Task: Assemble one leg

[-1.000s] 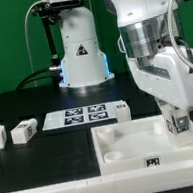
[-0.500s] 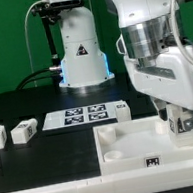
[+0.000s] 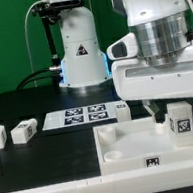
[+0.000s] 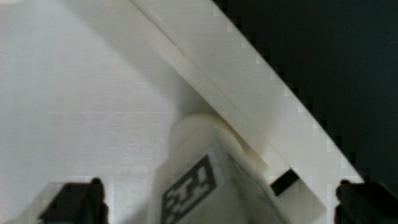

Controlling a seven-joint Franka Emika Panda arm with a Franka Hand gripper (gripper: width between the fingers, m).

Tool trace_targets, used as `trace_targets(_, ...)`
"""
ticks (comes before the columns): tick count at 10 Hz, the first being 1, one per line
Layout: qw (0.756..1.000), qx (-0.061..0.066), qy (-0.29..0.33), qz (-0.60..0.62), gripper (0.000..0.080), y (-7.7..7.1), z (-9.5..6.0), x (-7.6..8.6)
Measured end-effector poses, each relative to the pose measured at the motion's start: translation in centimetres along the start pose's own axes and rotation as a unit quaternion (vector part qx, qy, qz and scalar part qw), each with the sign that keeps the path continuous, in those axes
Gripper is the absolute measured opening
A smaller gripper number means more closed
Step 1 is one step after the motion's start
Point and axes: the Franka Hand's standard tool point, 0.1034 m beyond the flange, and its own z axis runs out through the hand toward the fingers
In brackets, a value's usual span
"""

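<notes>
The leg (image 3: 180, 125) (image 4: 192, 190), a stubby white block with black-and-white tags on two faces, stands upright at the square piece's (image 3: 128, 148) front-right corner. The hand (image 3: 176, 113) (image 4: 214, 200) straddles it, fingers spread wide, not pinching. Since half a second ago the wrist has turned broadside.

No words, brand names or numbers can be read anywhere. The only signs are black-and-white square marker tags: several on the marker board (image 3: 87, 113), two on the leg (image 3: 180, 125) under the gripper (image 3: 177, 120), one on the front edge of the large white square piece (image 3: 152, 160), two each on two small white blocks (image 3: 25, 131) at the exterior view's left, and one on the white block beside the marker board. The robot base (image 3: 78, 49) carries a small dark triangular mark, too small to make out.
</notes>
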Motion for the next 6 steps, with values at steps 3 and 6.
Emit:
trace_targets(3, 0.986, -0.013, 0.008, -0.166, 0.0649, 0.4, 0.0, 0.6)
trace_targets(6, 0.966, -0.015, 0.009, -0.258, 0.0649, 0.8, -0.2, 1.2)
